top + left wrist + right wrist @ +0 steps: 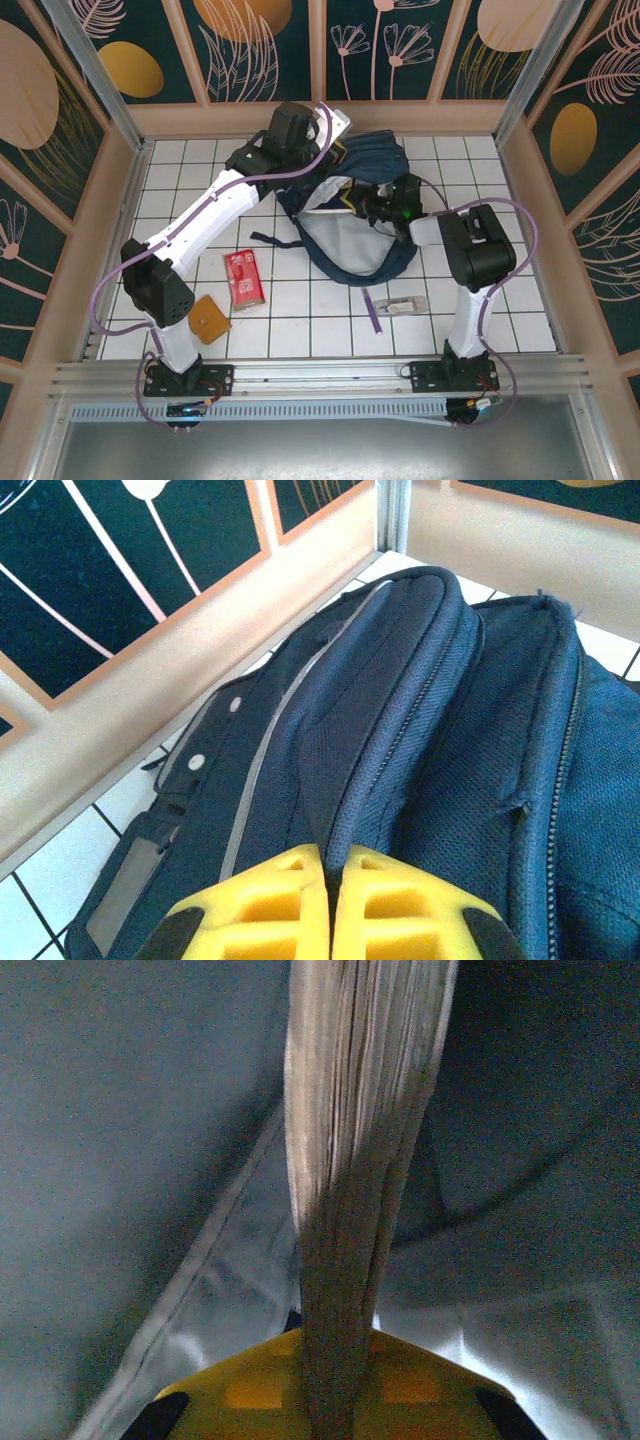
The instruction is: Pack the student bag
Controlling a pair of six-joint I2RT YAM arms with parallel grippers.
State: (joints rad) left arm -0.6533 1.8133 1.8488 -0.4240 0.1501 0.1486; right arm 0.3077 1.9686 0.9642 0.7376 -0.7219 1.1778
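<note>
While the right claw (385,207), the nearer one, pinches a thin book (350,1110) by its edge, the pages reach left from it into the open mouth of the bag (395,165). The bag lies at the middle of the table, and its long axis runs from near to far. I judge the book must slide along this axis. Farther off, the left claw (330,905) is pressed together, it seems on the bag's far rim.

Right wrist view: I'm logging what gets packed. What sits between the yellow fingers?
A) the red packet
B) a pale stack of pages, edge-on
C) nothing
B: the right gripper is shut on a pale stack of pages seen edge-on, inside the student bag.
</note>
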